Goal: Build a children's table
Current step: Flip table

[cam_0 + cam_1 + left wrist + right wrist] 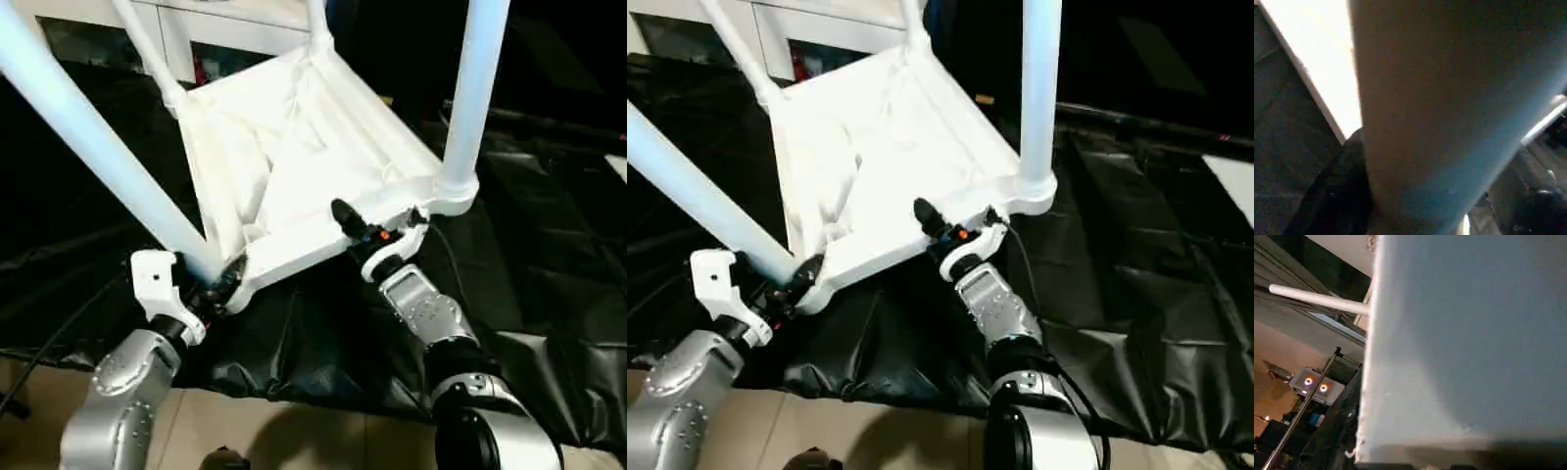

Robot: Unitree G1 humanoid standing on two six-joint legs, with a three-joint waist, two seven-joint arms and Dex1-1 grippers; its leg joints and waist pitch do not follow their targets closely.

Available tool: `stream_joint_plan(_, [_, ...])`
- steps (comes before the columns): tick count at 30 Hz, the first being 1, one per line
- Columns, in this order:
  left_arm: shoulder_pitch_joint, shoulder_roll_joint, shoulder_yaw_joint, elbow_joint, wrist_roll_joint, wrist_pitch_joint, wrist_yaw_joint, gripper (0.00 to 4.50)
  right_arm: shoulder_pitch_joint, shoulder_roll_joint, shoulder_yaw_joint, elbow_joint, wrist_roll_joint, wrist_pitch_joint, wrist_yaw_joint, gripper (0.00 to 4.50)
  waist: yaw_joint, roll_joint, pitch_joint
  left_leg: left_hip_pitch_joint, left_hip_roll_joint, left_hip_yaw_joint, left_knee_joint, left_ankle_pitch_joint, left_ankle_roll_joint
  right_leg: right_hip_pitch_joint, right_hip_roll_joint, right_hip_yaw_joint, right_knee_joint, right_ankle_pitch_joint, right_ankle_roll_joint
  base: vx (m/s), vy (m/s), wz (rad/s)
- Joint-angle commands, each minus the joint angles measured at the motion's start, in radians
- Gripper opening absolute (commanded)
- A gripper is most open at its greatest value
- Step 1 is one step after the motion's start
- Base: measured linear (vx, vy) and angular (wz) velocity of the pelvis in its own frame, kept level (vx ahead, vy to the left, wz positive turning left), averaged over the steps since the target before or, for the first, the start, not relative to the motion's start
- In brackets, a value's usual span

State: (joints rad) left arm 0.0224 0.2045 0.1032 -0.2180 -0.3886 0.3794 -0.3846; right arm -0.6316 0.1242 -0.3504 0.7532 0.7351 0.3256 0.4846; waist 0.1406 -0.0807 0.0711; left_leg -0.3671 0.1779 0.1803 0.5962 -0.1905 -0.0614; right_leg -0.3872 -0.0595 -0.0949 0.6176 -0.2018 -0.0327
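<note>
The children's table lies upside down and tilted on a black sheet, with the ribbed underside of its white tabletop (294, 147) facing me. Long white legs stand in its corner sockets: one (98, 147) slants up to the left and one (470, 98) rises at the right. Two more legs (147, 49) sit at the far corners. My left gripper (211, 289) is at the near left corner, against the base of the slanting leg (1449, 122). My right gripper (367, 230) is shut on the tabletop's near rim, one black finger (343, 215) lying over the edge. The tabletop (1474, 357) looms close in the right wrist view.
A crinkled black sheet (549, 255) covers the floor under and around the table. A white cabinet (225, 29) stands behind it. Tan floor (294, 431) shows at the near edge, and a black cable (59, 333) runs along the left.
</note>
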Motion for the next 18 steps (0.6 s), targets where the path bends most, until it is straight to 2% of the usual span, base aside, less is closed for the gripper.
stream_joint_plan(1, [0.012,0.037,-0.007,-0.034,-0.002,-0.003,-0.052,3.64,-0.019,-0.021,-0.015,-0.151,0.001,-0.032,-0.02,2.06,0.0,0.02,-0.067,0.017,0.071,-0.028,-0.091,-0.182,-0.037,0.039,-0.109,0.073,-0.071,-0.168,-0.129,0.0,0.0,0.0])
stream_joint_plan(2, [0.038,0.073,-0.007,-0.055,0.016,-0.007,-0.066,3.7,0.002,-0.031,-0.022,-0.204,-0.006,-0.044,-0.045,2.06,-0.001,0.021,-0.067,0.016,0.072,-0.028,-0.091,-0.165,-0.033,0.038,-0.107,0.073,-0.067,-0.152,-0.129,0.0,0.0,0.0])
stream_joint_plan(5, [0.061,0.107,-0.018,-0.074,0.047,-0.011,-0.073,3.96,0.025,-0.041,-0.031,-0.265,-0.002,-0.034,-0.072,2.06,0.0,0.026,-0.068,0.023,0.072,-0.025,-0.089,-0.14,-0.03,0.034,-0.1,0.071,-0.06,-0.095,-0.127,0.0,0.0,0.0])
stream_joint_plan(6, [0.069,0.122,-0.025,-0.079,0.066,-0.014,-0.073,4.05,0.04,-0.046,-0.037,-0.302,-0.003,-0.033,-0.093,2.06,0.002,0.032,-0.069,0.023,0.071,-0.024,-0.088,-0.129,-0.031,0.034,-0.099,0.071,-0.059,-0.075,-0.127,0.0,0.0,0.0])
stream_joint_plan(8, [0.076,0.145,-0.038,-0.088,0.098,-0.024,-0.076,4.11,0.062,-0.051,-0.043,-0.352,-0.01,-0.038,-0.126,2.06,0.005,0.03,-0.071,0.022,0.068,-0.023,-0.084,-0.092,-0.03,0.036,-0.095,0.07,-0.051,-0.013,-0.119,0.0,0.0,0.0])
stream_joint_plan(9, [0.075,0.152,-0.04,-0.091,0.108,-0.033,-0.075,4.11,0.07,-0.054,-0.046,-0.371,-0.013,-0.041,-0.141,2.06,0.005,0.03,-0.071,0.022,0.068,-0.023,-0.084,-0.092,-0.03,0.036,-0.095,0.07,-0.051,-0.013,-0.119,0.0,0.0,0.0])
stream_joint_plan(10, [0.073,0.154,-0.04,-0.095,0.104,-0.036,-0.081,4.18,0.077,-0.06,-0.044,-0.388,-0.023,-0.045,-0.154,2.06,0.004,0.04,-0.071,0.022,0.067,-0.023,-0.085,-0.095,-0.038,0.036,-0.094,0.07,-0.052,-0.004,-0.117,0.0,0.0,0.0])
stream_joint_plan(11, [0.069,0.159,-0.043,-0.102,0.089,-0.043,-0.1,4.44,0.093,-0.073,-0.033,-0.424,-0.044,-0.044,-0.172,2.05,0.004,0.035,-0.071,0.02,0.066,-0.023,-0.085,-0.1,-0.044,0.04,-0.096,0.07,-0.051,-0.002,-0.119,0.0,0.0,0.0])
stream_joint_plan(12, [0.069,0.159,-0.044,-0.102,0.089,-0.043,-0.101,4.49,0.094,-0.074,-0.032,-0.425,-0.045,-0.044,-0.172,2.05,0.004,0.035,-0.071,0.019,0.065,-0.022,-0.084,-0.108,-0.048,0.04,-0.097,0.071,-0.053,-0.012,-0.119,0.0,0.0,0.0])
stream_joint_plan(17, [0.075,0.197,-0.1,-0.144,0.096,-0.089,-0.18,4.5,0.132,-0.105,-0.004,-0.523,-0.092,-0.019,-0.234,2.05,0.001,0.032,-0.067,0.019,0.065,-0.023,-0.088,-0.145,-0.051,0.039,-0.098,0.073,-0.058,-0.083,-0.104,0.0,0.0,0.0])
stream_joint_plan(18, [0.074,0.213,-0.128,-0.152,0.129,-0.133,-0.2,4.5,0.141,-0.122,0.013,-0.549,-0.13,-0.02,-0.257,2.04,0.0,0.035,-0.065,0.019,0.064,-0.023,-0.089,-0.158,-0.052,0.039,-0.099,0.073,-0.062,-0.108,-0.1,0.0,0.0,0.0])
